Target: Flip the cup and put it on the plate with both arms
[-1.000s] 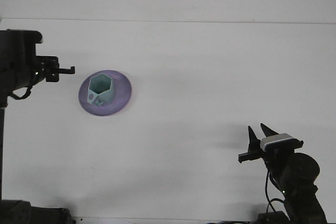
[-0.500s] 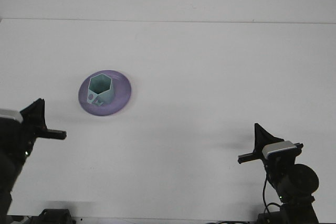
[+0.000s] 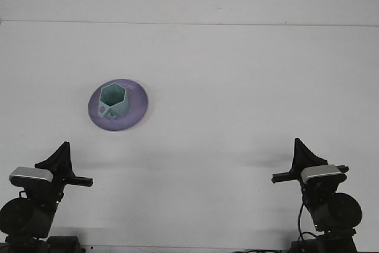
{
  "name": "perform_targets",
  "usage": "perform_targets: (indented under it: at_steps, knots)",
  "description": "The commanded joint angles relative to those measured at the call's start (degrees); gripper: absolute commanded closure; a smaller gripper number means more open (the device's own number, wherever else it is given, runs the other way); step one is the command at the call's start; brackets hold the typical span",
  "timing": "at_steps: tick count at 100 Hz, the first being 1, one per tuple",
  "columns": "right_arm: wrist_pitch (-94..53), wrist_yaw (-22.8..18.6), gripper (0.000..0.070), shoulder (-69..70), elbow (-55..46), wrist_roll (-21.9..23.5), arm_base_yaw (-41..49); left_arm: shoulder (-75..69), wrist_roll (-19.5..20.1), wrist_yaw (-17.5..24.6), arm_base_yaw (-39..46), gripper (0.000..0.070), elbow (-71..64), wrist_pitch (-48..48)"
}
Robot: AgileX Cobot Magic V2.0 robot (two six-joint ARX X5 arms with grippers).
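Now the cup sits mouth-up on the plate, both grippers well away from it, closed and empty.

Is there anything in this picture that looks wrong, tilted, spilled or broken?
Nothing stands out. The green cup stands upright, mouth up, on the purple plate, slightly left of its centre. Both grippers are raised near the table's front edge, apart from the plate.

You have a single front view: mounted high behind both arms, it faces forward and downward over the white table, from well back, covering its near edge to far edge.
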Motion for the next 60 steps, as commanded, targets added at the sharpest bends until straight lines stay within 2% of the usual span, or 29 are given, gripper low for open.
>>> perform_targets:
  at_steps: [1, 47, 52, 60]
  knots:
    - [1.27, 0.2, 0.07, 0.02, 0.42, 0.57, 0.09, 0.13, -0.66, 0.15, 0.0, 0.0685, 0.61, 0.31]
    - [1.46, 0.2, 0.07, 0.02, 0.42, 0.57, 0.09, 0.13, -0.52, -0.02, 0.07, 0.0685, -0.02, 0.98]
    - [1.46, 0.2, 0.07, 0.02, 0.42, 0.57, 0.09, -0.15, 0.94, -0.04, 0.07, 0.0685, -1.75, 3.32]
    - [1.4, 0.17, 0.07, 0.02, 0.42, 0.57, 0.09, -2.47, -0.35, -0.07, -0.02, 0.0685, -8.39, 10.75]
